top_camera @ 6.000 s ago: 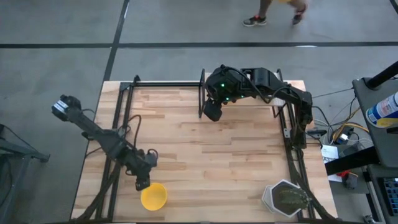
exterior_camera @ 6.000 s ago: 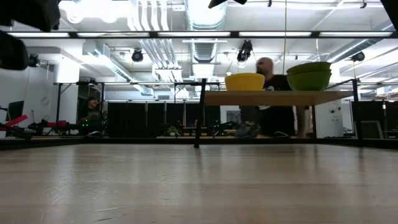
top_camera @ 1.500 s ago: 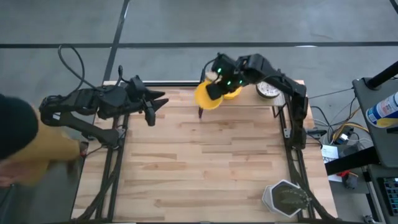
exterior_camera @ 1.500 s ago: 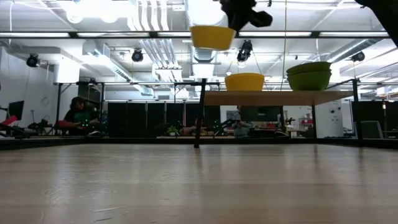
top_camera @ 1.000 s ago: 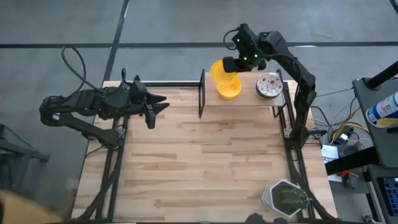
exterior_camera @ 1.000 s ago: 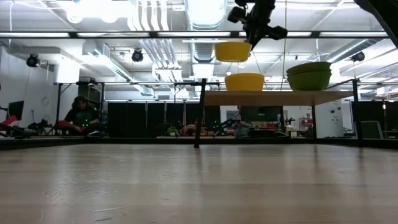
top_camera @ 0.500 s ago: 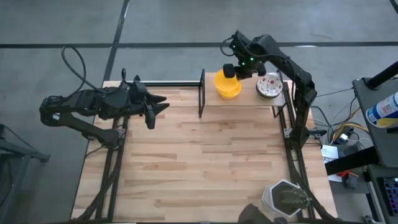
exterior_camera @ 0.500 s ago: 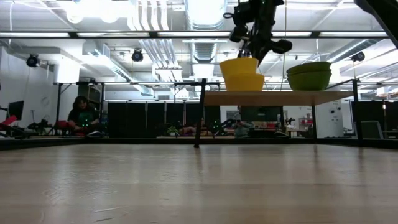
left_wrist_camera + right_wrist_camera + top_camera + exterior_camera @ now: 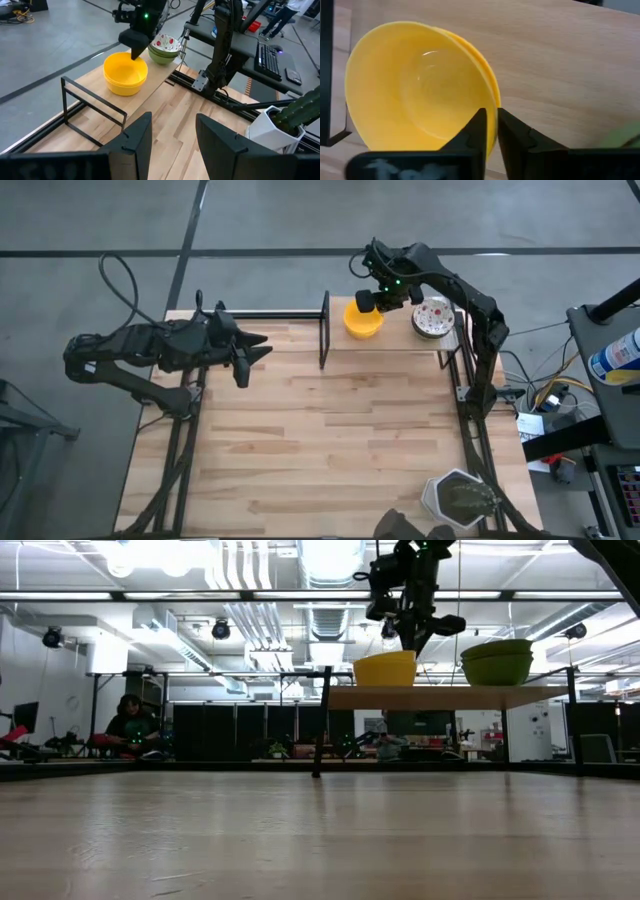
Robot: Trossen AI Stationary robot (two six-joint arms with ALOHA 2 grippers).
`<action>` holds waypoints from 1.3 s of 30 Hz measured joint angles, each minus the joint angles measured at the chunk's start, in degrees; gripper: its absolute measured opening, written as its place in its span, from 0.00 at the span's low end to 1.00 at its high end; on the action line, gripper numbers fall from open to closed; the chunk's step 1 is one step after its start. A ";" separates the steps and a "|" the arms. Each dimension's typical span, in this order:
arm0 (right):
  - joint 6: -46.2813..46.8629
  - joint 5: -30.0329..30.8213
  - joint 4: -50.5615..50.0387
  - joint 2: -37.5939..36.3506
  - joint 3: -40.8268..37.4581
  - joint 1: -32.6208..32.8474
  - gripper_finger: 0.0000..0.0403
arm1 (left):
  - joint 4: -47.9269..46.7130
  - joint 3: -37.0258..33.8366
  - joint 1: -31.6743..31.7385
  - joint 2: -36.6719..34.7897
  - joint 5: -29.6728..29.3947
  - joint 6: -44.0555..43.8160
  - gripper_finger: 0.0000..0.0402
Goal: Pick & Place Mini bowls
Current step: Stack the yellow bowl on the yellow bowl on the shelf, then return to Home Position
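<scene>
At our near edge, toward five o'clock, the grey-white hexagonal container (image 9: 455, 498) stands apart from everything; the left wrist view shows the green plant (image 9: 300, 107) rising from it. The middle of the wooden table (image 9: 330, 440) is bare board.

At nine o'clock we see the left gripper (image 9: 250, 352) held out level over the table's left side, its arm folded back beyond the edge. Its own camera shows its fingers (image 9: 137, 137) parted with nothing between them.

Farther off, at twelve o'clock, a black upright post (image 9: 324, 330) stands just beside the raised shelf (image 9: 450, 696). On that shelf sits the yellow mini bowl stack (image 9: 363, 319); the right wrist view reveals two rims nested, which the overhead picture blurs into one. The right gripper (image 9: 368, 301) hangs over the stack's far rim, arm arched up and bent down from the right. Its fingers (image 9: 475, 132) stand only a narrow slit apart over the rim, and we cannot tell whether they pinch it.

At one o'clock rests the speckled mini bowl (image 9: 432, 318), its green outside showing in the low view (image 9: 497, 662).
</scene>
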 joint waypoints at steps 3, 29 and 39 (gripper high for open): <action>-0.64 -0.18 0.33 0.00 0.01 0.31 0.19 | 0.00 0.00 0.01 0.00 0.00 0.04 0.36; -9.58 -4.06 32.56 -8.73 -10.58 20.40 0.03 | 4.63 -10.93 0.01 -2.49 10.31 5.98 0.02; -13.10 -7.50 67.71 -23.28 -35.51 29.01 0.02 | 17.96 -27.72 0.01 -19.23 12.85 9.42 0.00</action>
